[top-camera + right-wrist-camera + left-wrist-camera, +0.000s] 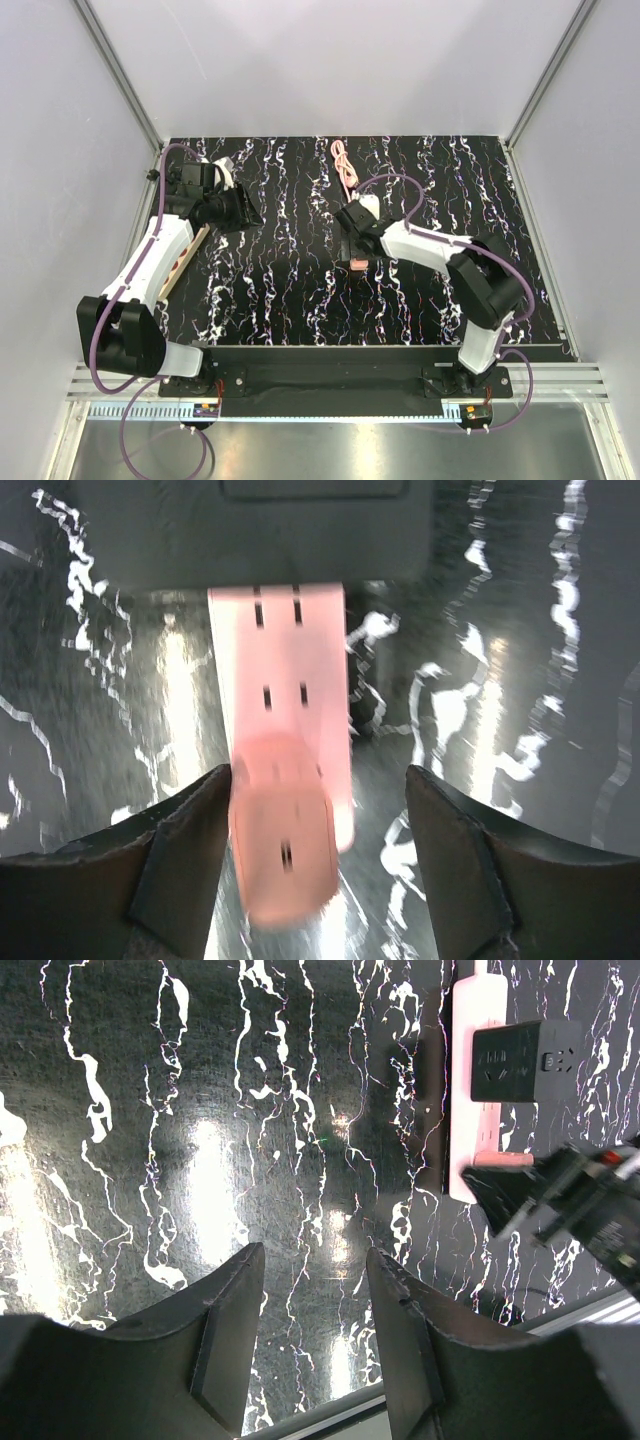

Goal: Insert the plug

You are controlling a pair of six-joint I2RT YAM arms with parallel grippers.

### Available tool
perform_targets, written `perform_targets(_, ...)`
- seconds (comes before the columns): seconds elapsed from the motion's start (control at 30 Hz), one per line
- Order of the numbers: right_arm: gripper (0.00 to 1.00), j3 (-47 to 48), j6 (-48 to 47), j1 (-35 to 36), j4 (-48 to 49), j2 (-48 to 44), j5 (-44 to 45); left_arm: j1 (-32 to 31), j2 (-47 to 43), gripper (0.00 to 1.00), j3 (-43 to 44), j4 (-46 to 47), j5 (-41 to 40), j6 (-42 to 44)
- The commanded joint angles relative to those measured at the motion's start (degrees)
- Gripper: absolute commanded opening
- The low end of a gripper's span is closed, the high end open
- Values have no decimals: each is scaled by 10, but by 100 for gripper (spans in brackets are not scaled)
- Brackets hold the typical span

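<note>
The plug (285, 855), a small pale-pink block with an orange tint, stands on the near end of the long pink power strip (285, 670); it looks blurred, so I cannot tell how deep it sits. My right gripper (320, 780) is open around it: the left finger (190, 830) is right beside the plug, and the right finger (460, 830) stands well clear. From above, the plug (358, 265) shows just below the right gripper (356, 248). My left gripper (315, 1255) is open over bare table at the far left, nothing between its fingers.
A black adapter block (520, 1060) sits on the pink strip (478, 1020) farther along. The strip's coiled pink cord (345, 165) lies at the back. A beige strip (185, 262) lies partly under the left arm. White walls enclose the black marbled table (300, 300).
</note>
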Motion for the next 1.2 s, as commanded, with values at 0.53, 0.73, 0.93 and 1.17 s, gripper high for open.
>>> perform_targets(0.53,49,106,-38,36,-120,-73,-20,3,-20,54,-8,28,-25,5)
perform_targets(0.73,51,150,-52,49,-126,-19,-34,10,-29,57,-9,28,-64,-9)
perform_targets(0.93,44,158,-69,68,-88,38,-83,94,-27,62,-1,23,-63,-52)
perform_targets(1.17,30,137,-92,58,-71,87,-53,300,-7,70,0,17,-100,-81)
